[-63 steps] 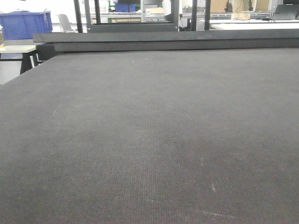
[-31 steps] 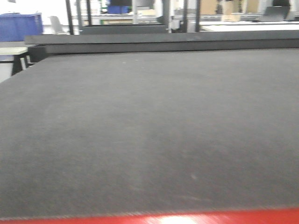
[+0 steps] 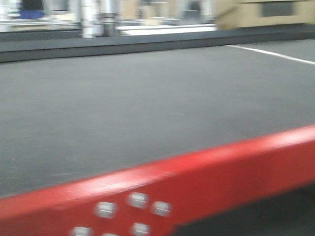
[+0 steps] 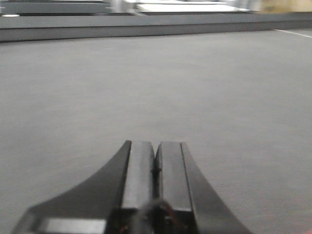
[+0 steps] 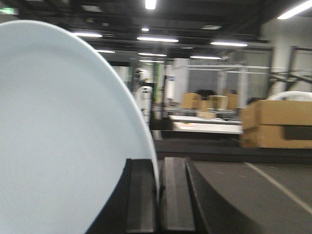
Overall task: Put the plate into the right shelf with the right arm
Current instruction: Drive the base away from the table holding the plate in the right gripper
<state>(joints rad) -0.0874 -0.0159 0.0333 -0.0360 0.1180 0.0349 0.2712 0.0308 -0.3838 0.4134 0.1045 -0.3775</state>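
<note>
Plain white plate (image 5: 58, 136), unmarked, upright on edge, rim in right hand (image 5: 159, 168).

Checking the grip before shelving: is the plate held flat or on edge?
On edge: in the right wrist view the plate stands upright, its rim pinched in the shut right claw.

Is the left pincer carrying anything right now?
No, the left pincer is shut, jaws pressed together with nothing between them, over the grey mat.
</note>
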